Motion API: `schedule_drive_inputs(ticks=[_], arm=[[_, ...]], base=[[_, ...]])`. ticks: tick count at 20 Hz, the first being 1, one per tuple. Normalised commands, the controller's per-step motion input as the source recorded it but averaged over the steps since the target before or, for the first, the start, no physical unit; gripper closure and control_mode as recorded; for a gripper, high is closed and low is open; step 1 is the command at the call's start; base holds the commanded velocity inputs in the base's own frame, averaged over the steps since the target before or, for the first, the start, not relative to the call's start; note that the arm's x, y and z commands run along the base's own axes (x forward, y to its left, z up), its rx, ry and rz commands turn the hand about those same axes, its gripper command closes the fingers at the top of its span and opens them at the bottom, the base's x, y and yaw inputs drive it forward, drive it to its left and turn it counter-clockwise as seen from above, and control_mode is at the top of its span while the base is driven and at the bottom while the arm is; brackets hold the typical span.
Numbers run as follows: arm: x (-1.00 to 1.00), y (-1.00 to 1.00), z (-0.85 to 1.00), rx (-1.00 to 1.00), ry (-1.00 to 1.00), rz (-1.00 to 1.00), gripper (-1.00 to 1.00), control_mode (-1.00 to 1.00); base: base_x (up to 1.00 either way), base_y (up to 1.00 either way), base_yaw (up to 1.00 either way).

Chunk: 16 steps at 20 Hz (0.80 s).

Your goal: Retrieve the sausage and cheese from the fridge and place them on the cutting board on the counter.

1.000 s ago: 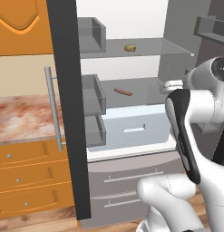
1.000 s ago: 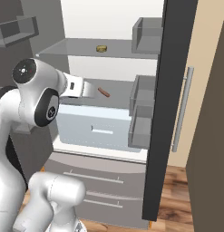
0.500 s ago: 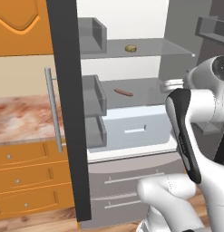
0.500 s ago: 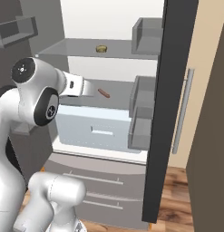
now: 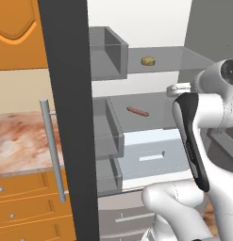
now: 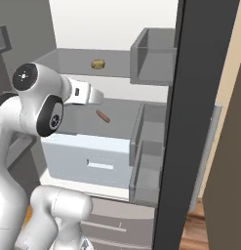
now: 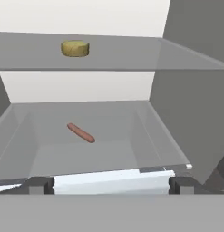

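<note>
A: How does the gripper (image 7: 111, 185) stand?
B: Spread wide, holding nothing; it faces into the open fridge (image 5: 184, 61).
A: And the food?
B: The sausage (image 7: 81, 132) lies on the middle glass shelf ahead; the cheese (image 7: 75, 48) sits one shelf higher.

Fridge (image 7: 190, 104) doors open; middle shelf (image 7: 90, 156) front edge unobstructed, bare around sausage (image 7: 80, 132); upper shelf (image 7: 131, 54) close overhead.

cheese (image 7: 75, 48) shelved above sausage (image 7: 81, 132)
</note>
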Motion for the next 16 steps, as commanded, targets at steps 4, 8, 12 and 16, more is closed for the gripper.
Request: schedule_drive_inputs(ticks=[4, 8, 12, 16], arm=[[0.0, 0.0, 0.0, 0.0, 0.0, 0.0, -1.0, 1.0], [0.0, 0.0, 0.0, 0.0, 0.0, 0.0, -1.0, 1.0], [0.0, 0.0, 0.42, 0.0, -0.01, 0.0, -1.0, -1.0], [0.0, 0.0, 0.59, 0.0, 0.0, 0.0, -1.0, -1.0]], base=[[0.83, 0.0, 0.0], [0.31, 0.0, 0.0], [-0.01, 0.0, 0.0], [0.0, 0.0, 0.0]])
